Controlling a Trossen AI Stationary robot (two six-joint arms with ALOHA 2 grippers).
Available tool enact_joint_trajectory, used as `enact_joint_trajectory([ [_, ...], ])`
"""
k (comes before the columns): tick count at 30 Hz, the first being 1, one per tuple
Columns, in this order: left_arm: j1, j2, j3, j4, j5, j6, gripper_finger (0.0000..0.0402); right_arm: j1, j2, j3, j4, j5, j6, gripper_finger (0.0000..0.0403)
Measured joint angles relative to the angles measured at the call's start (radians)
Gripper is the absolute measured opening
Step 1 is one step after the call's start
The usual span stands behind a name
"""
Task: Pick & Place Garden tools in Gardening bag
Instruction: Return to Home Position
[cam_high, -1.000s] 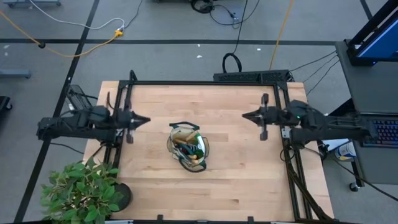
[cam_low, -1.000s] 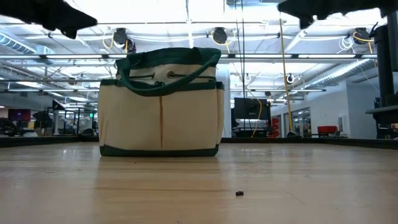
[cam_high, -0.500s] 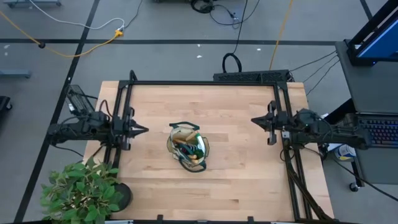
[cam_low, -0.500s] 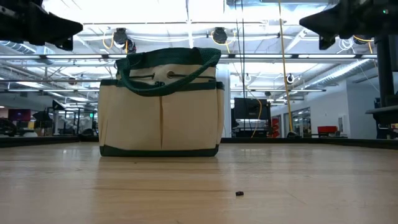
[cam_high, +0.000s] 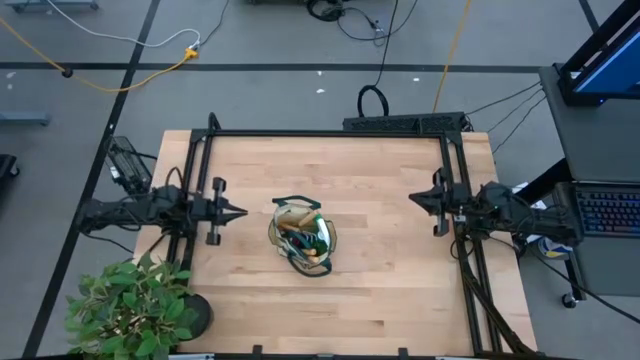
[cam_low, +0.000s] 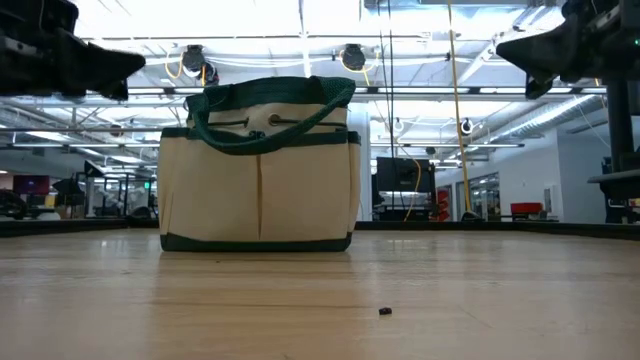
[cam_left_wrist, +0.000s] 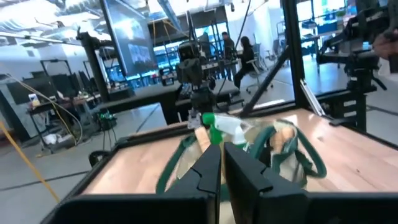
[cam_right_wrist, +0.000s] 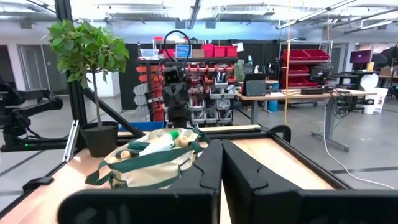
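Observation:
The beige gardening bag (cam_high: 302, 236) with dark green trim stands on its base at the table's middle, also in the low view (cam_low: 258, 165). Wooden handles and a white spray bottle (cam_left_wrist: 222, 127) with a green top stick out of it; they also show in the right wrist view (cam_right_wrist: 163, 141). My left gripper (cam_high: 238, 212) is shut and empty, left of the bag, above the table. My right gripper (cam_high: 414, 200) is shut and empty, right of the bag, near the table's right edge.
A leafy potted plant (cam_high: 135, 305) stands at the table's near left corner. A black frame (cam_high: 330, 132) runs along the table's far, left and right edges. A small dark speck (cam_low: 384, 311) lies on the wood near the front. People show in the room beyond.
My right gripper has drawn back toward the table's right edge. My left gripper drew back toward the left edge, then came a little way back toward the bag and nearer the table's near edge. The bag has stayed where it was.

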Motion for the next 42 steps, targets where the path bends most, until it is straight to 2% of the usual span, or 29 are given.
enact_joint_trajectory([
  [4, 0.000, 0.000, -0.034, 0.058, 0.000, -0.002, 0.0026, 0.000, -0.024, -0.030, 0.012, 0.000, 0.007, 0.0000],
  [9, 0.000, 0.000, -0.034, 0.048, 0.000, -0.004, 0.0026, 0.000, -0.024, -0.061, 0.029, 0.006, 0.008, 0.0000],
  [15, 0.000, 0.000, -0.034, 0.030, 0.000, -0.007, 0.0026, 0.000, -0.022, -0.134, 0.069, 0.100, 0.037, 0.0000],
  [21, 0.000, 0.001, -0.034, 0.038, 0.000, -0.048, 0.0026, 0.000, -0.019, -0.182, 0.102, 0.098, 0.017, 0.0000],
  [42, 0.000, 0.002, -0.034, 0.032, 0.000, -0.076, 0.0026, 0.000, -0.019, -0.184, 0.077, 0.105, -0.001, 0.0000],
])
